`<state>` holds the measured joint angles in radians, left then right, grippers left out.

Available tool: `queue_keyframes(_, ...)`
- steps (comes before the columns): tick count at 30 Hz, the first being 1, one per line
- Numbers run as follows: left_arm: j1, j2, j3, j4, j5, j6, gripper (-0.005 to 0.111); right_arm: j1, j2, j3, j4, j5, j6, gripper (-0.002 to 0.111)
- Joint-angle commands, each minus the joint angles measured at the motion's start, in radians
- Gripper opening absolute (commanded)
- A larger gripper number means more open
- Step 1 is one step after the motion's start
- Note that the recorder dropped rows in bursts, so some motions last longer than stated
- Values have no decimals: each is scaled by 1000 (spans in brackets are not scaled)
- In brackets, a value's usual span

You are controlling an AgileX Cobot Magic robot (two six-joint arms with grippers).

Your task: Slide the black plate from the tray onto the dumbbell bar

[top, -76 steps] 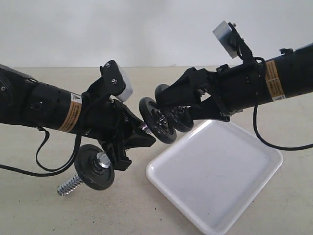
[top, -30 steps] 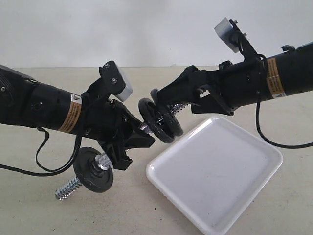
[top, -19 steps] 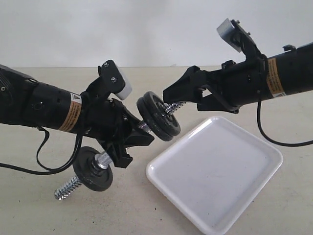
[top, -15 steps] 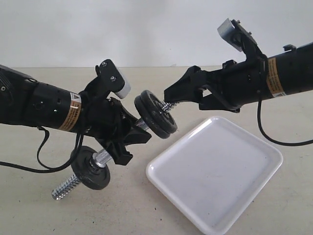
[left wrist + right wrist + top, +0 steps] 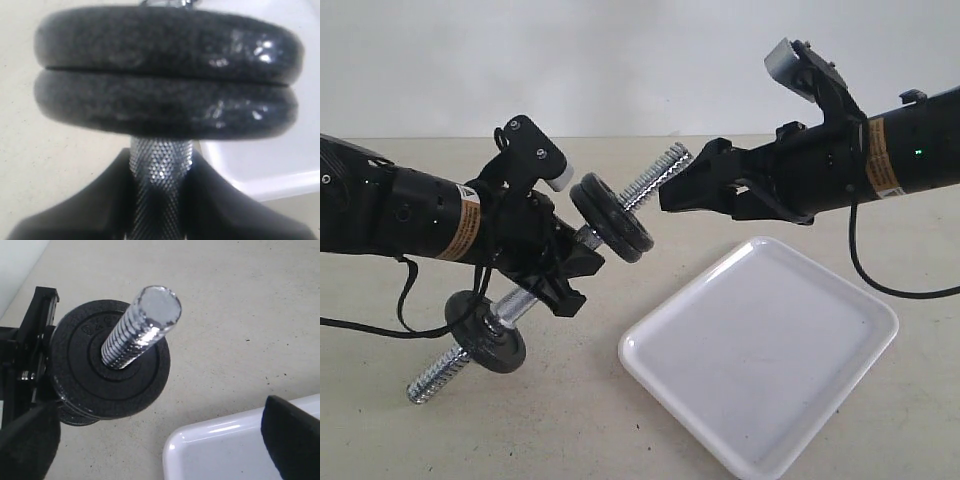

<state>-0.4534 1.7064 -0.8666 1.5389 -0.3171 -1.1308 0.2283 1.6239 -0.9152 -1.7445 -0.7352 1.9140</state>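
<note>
Half a second ago the right gripper [image 5: 672, 192] sat close against the stacked discs. Now it has drawn back toward the upper right, and the right wrist view shows its fingers spread wide with nothing between them. The flat round matte black plate [image 5: 630, 228] is in neither gripper. It sits on the short chrome dumbbell bar [image 5: 658, 175], flat against the similar black inner disc [image 5: 592, 205] left of centre in the exterior view, and the coarse threaded end sticks out bare beyond it. The left gripper [image 5: 563, 272] is pressed together on the bar's knurled middle and has swung the bar leftward and steeper, so it now runs from lower left to upper centre. I judge the slide itself done, and the upward tilt should keep the plate seated. No nut shows on the exposed end, so the plate could slip off if the bar dips. The glossy white rectangular tray [image 5: 770, 350] lies at lower right on the beige tabletop [image 5: 580, 430], well apart from the bar, with nothing visible on it. A black lower disc [image 5: 485, 332] sits near the bar's other end, at lower left. Nothing blocks the right gripper; only a black cable [image 5: 865, 275] droops below its arm.
</note>
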Motion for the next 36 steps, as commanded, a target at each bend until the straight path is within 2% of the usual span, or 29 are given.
queue_keyframes(1,1,-59,-42,-130,-17,-5,4,-9,-6,-5,0,6,-15,100)
queue_keyframes(21,1,-57,-42,-314,-7,25,4,-9,-6,-5,0,9,-15,100)
queue_keyframes(36,1,75,-58,-384,-60,50,4,-9,-6,-5,0,7,-12,100)
